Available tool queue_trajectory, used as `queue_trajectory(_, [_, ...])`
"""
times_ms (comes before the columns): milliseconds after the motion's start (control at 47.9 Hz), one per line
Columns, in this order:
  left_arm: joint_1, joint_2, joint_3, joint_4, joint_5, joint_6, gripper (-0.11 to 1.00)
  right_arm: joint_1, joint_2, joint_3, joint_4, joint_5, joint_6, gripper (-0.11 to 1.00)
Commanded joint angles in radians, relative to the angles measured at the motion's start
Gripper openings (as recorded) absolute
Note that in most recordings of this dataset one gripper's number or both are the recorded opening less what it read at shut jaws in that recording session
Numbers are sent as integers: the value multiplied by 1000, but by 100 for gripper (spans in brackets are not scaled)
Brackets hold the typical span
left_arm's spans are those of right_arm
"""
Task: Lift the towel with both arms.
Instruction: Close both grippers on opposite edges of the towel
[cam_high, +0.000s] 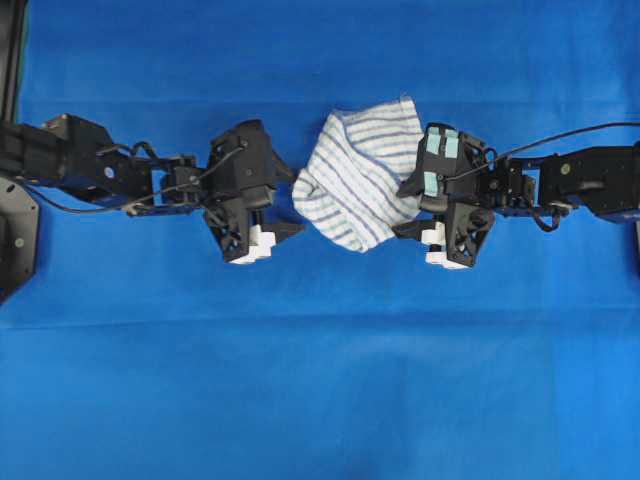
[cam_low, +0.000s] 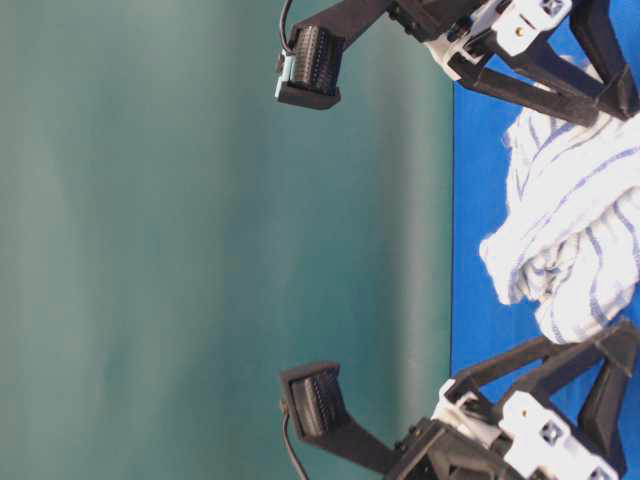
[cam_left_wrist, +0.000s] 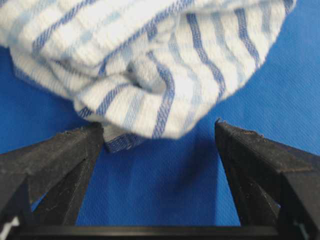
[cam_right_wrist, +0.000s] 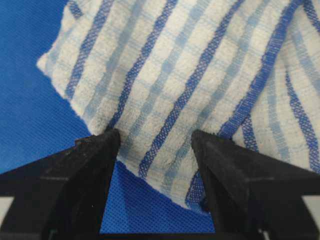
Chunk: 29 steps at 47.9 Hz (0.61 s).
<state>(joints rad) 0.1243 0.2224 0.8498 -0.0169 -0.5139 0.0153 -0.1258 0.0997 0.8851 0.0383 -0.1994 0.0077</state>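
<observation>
The towel (cam_high: 360, 175), white with thin blue stripes, lies crumpled on the blue table cloth (cam_high: 320, 380) between the two arms. My left gripper (cam_high: 295, 203) is at its left edge, jaws wide apart. In the left wrist view the towel (cam_left_wrist: 150, 60) lies just ahead of the left gripper (cam_left_wrist: 157, 127), a hemmed corner close to one fingertip (cam_left_wrist: 92, 132). My right gripper (cam_high: 400, 210) is at the towel's right edge. In the right wrist view the right gripper (cam_right_wrist: 155, 134) stands open, with the towel's (cam_right_wrist: 190, 75) edge reaching in between the fingertips. The table-level view shows the bunched towel (cam_low: 570, 250) between both grippers.
The blue table cloth covers the whole surface. Black base fittings (cam_high: 15, 240) sit at the far left edge. Cables (cam_high: 560, 140) run along both arms. A green wall (cam_low: 200, 240) fills the background of the table-level view.
</observation>
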Motion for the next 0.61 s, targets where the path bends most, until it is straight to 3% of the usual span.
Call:
queue_trajectory(0, [6,2,-31,-3,-9,2,88,-8,-11,-15,3,-8,0,63])
queue_trajectory(104, [15,21,-46,-2,-3,2,86,-8,-11,-15,2,-9,-2,62])
queue_trajectory(188, [21,23,-43,-2,9,2,78,-8,-12,-15,0,-5,-2,51])
queue_trajectory(355, [34,11,-18,-2,28,2,30,-9,-18,-11,-2,-3,-5,3])
queue_trajectory(459, [37,-15,-9,-3,38,2,6,-9,-34,-14,-2,6,-5,1])
queue_trajectory(585, [40,-84,-18,-3,98,0,4,-9,-74,-28,-2,52,-5,1])
